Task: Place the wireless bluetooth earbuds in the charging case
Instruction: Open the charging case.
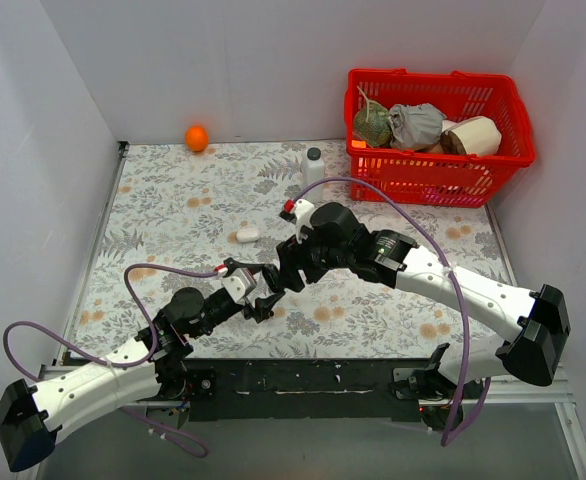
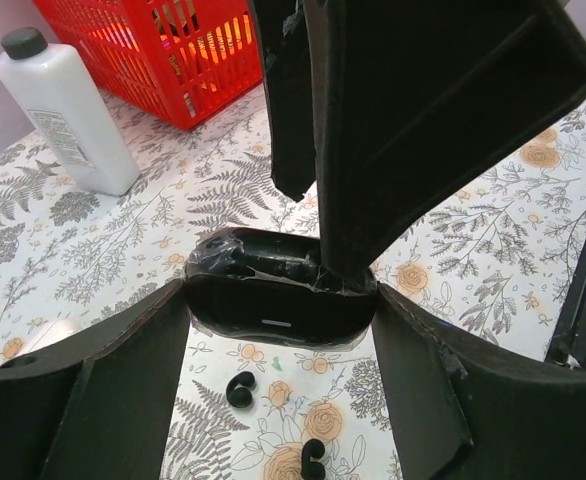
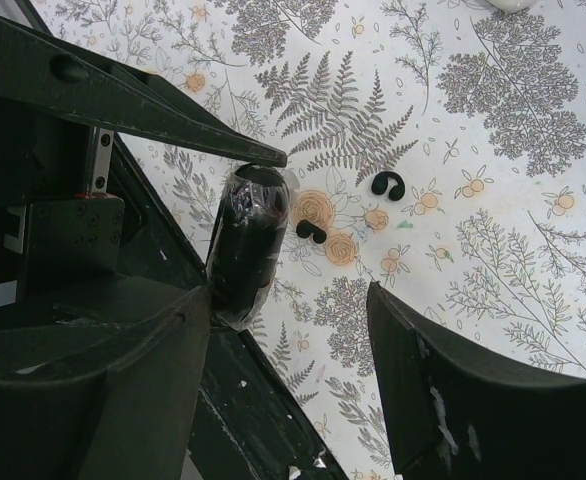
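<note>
Nearest the lens, found left gripper (image 2: pixel 278 312) clamped on the black charging case (image 2: pixel 273 285), one pad at each end; long axis 9-to-3 in left wrist view, clear film over it. Logged right gripper (image 3: pixel 291 300) spread wide, gripping nothing, one finger (image 2: pixel 413 130) set from 12 o'clock against the case's 3 o'clock end, hiding it. Counted two black wireless bluetooth earbuds (image 2: pixel 240 388) loose on the floral table (image 1: pixel 173 200) at 6 o'clock of the case, apart, each curled like a C. Noted white bottle (image 2: pixel 68 110) at 11, red basket (image 2: pixel 163 60) at 12, white case (image 1: pixel 247 234) well apart.
</note>
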You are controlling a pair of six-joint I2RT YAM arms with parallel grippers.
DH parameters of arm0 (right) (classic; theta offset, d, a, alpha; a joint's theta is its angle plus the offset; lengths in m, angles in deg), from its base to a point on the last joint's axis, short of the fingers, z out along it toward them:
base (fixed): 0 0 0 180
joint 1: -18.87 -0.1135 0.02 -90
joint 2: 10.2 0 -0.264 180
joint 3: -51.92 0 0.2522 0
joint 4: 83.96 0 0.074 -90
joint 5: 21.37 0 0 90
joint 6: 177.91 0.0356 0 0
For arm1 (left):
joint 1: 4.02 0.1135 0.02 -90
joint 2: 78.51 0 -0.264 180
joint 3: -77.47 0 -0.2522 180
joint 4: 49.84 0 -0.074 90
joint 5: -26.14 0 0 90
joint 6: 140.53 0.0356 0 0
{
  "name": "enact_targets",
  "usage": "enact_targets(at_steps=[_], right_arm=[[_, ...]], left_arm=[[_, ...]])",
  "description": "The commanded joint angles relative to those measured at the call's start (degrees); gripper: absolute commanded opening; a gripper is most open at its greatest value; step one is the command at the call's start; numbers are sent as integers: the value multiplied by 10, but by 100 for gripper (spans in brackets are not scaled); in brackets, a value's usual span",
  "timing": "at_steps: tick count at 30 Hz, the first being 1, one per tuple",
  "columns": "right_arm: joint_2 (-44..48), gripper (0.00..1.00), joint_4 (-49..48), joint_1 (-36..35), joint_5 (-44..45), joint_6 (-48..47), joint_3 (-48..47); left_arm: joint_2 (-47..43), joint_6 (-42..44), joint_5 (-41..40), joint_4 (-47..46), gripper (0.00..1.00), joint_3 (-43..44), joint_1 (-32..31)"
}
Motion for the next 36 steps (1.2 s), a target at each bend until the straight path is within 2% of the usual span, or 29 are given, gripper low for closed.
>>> enact_targets(at_steps=[1,19,24,30,36], right_arm=[[13,70,-11,13,27,3,-11],[33,70,-18,24,42,21,-4],[70,72,-98,24,-16,30,20],[26,73,-79,24,-49,26,-11],[-1,61,-59,29,-31,33,-14]], left_arm=[[-14,8,-6,-14,0,7,-3],[-20,6,-11,-20,0,-1,-3],[-23,6,-12,-20,0,-1,-3],[-21,5,-9,-20,0,0,-3],[-19,4,-5,-27,0,2,-2]])
